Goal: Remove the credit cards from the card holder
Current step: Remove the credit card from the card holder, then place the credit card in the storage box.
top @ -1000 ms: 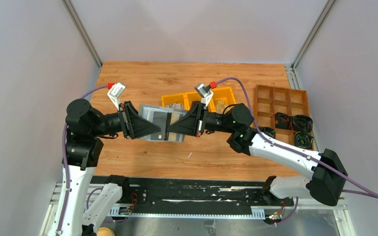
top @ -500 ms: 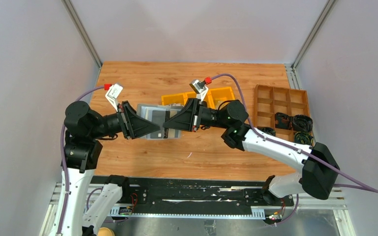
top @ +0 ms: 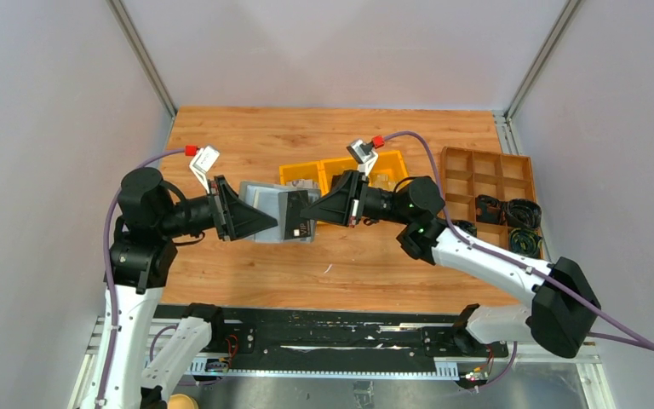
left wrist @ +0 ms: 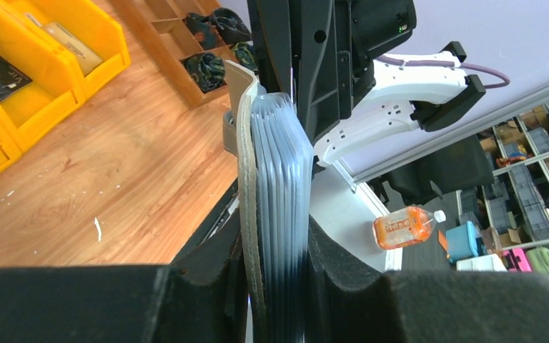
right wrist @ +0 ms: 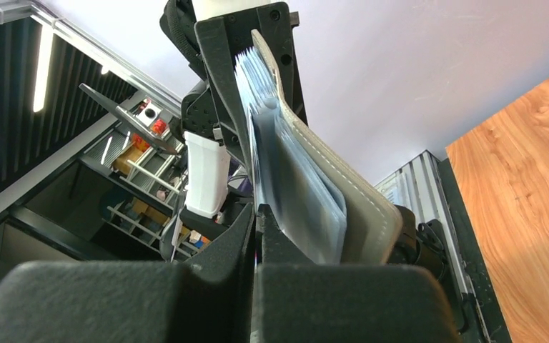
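The grey card holder point(top: 262, 203) hangs above the table, with my left gripper point(top: 266, 221) shut on it. In the left wrist view its grey cover point(left wrist: 245, 143) and stacked clear sleeves point(left wrist: 280, 179) are squeezed between the black pads point(left wrist: 336, 257). My right gripper point(top: 312, 212) meets it from the right, jaws pressed together on the edge of a dark printed credit card point(top: 296, 221) that sticks out of the holder. In the right wrist view the shut gripper point(right wrist: 257, 214) sits below the sleeves point(right wrist: 297, 186) and cover point(right wrist: 354, 200); the card shows only edge-on there.
Yellow bins point(top: 341, 169) holding flat items stand just behind the grippers. A brown wooden compartment tray point(top: 485, 175) with black coiled items point(top: 511, 213) sits at the right. Bare wooden tabletop point(top: 341, 264) lies below the grippers.
My right gripper opened, then shut again at the holder's right edge and drew back right a little. A dark card face now shows tilted out of the holder. Left grip unchanged.
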